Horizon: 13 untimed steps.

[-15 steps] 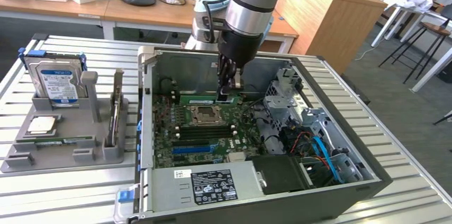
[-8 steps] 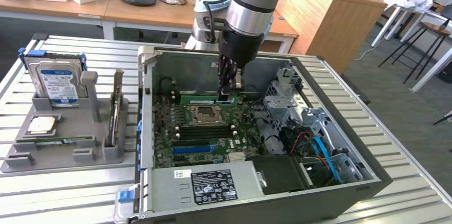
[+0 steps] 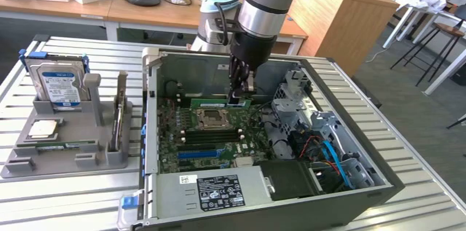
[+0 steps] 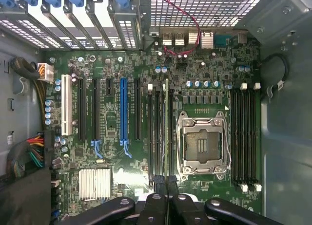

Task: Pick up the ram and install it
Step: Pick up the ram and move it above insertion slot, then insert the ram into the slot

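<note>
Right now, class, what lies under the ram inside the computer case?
Under the ram, held in the gripper, are the black memory slots on the motherboard, beside the empty processor socket. The slot directly beneath it is hidden by the ram's own edge.

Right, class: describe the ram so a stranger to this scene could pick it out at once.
Find the open computer case on the slatted table, then the silver processor socket on its motherboard. Just beyond the socket, the robot's hand grips the ram: a thin green stick standing on edge, unlike the dark slots around it.
</note>
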Tool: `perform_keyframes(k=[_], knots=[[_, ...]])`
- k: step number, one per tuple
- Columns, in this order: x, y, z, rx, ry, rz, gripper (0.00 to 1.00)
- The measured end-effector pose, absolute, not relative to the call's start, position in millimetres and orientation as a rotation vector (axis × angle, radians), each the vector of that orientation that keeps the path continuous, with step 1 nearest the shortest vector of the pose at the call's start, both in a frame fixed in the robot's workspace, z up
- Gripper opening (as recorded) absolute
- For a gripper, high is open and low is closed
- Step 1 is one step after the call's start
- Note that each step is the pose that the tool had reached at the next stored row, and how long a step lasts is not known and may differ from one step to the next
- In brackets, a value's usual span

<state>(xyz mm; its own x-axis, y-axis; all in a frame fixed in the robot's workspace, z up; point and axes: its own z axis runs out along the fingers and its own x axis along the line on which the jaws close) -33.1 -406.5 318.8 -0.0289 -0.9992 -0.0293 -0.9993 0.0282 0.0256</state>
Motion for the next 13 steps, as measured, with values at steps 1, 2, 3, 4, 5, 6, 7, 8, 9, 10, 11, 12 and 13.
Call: perform_keyframes(k=[1,2,3,4,5,6,7,8,9,10,11,12,13], knots=[[-33.1,-406.5,318.8,-2.187,2.25,0.061,0.12],[-33.1,-406.5,318.8,-2.187,2.25,0.061,0.12],[-33.1,-406.5,318.8,-2.187,2.25,0.061,0.12],[-33.1,-406.5,318.8,-2.187,2.25,0.061,0.12],[-33.1,-406.5,318.8,-2.187,2.25,0.061,0.12],[-33.1,-406.5,318.8,-2.187,2.25,0.061,0.12],[-33.1,-406.5,318.8,-2.187,2.25,0.061,0.12],[-33.1,-406.5,318.8,-2.187,2.25,0.061,0.12],[-33.0,-406.5,318.5,-2.187,2.25,0.061,0.12],[-33.0,-406.4,317.9,-2.187,2.25,0.061,0.12],[-33.0,-406.4,317.4,-2.187,2.25,0.061,0.12],[-33.1,-406.5,316.8,-2.187,2.25,0.061,0.12],[-33.1,-406.5,316.0,-2.187,2.25,0.061,0.12]])
